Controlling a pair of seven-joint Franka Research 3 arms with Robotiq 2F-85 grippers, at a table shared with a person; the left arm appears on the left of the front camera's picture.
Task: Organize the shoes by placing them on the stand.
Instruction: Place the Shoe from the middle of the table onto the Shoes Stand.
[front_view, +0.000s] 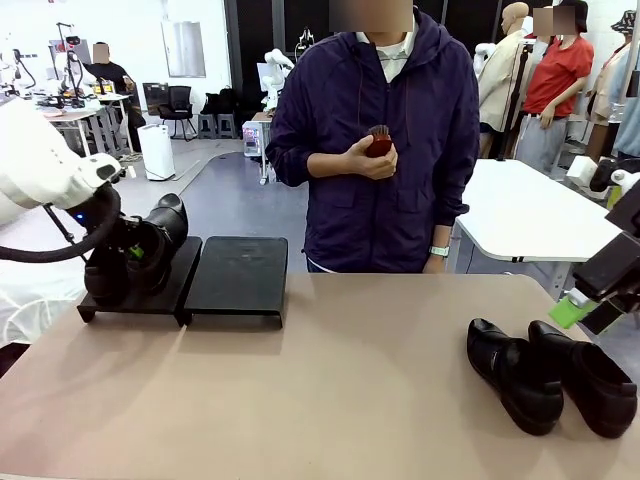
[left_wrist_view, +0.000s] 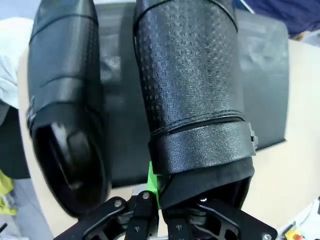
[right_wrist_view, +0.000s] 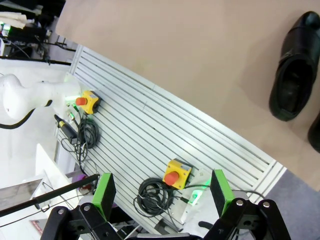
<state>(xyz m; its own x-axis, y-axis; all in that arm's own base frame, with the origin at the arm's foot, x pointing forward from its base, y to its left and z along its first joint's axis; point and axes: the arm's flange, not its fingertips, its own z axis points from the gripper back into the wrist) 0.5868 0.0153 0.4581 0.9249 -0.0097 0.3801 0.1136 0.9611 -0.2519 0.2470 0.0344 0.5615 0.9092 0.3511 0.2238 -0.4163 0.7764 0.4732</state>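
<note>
Two black shoes (front_view: 150, 240) are at the left platform of the stand (front_view: 185, 285), one on it and one held just above it. My left gripper (front_view: 130, 252) is shut on the heel collar of one of them, the textured shoe (left_wrist_view: 192, 100), with the green pad (left_wrist_view: 152, 182) pressed inside the rim. The other shoe (left_wrist_view: 65, 100) lies on the platform (left_wrist_view: 120, 100). The right platform (front_view: 237, 275) is bare. Two more shoes (front_view: 515, 375) (front_view: 590, 375) sit on the table at the front right. My right gripper (front_view: 580, 305) hangs open above and right of them, nothing between its fingers (right_wrist_view: 105, 192); one shoe (right_wrist_view: 295, 65) shows there.
A person stands at the far side holding a small reddish-brown brush (front_view: 378, 142) at chest height. The tan table (front_view: 350, 380) lies bare between stand and loose shoes. Below the table edge are a slatted metal plate (right_wrist_view: 150, 125), cables and yellow stop buttons (right_wrist_view: 178, 172).
</note>
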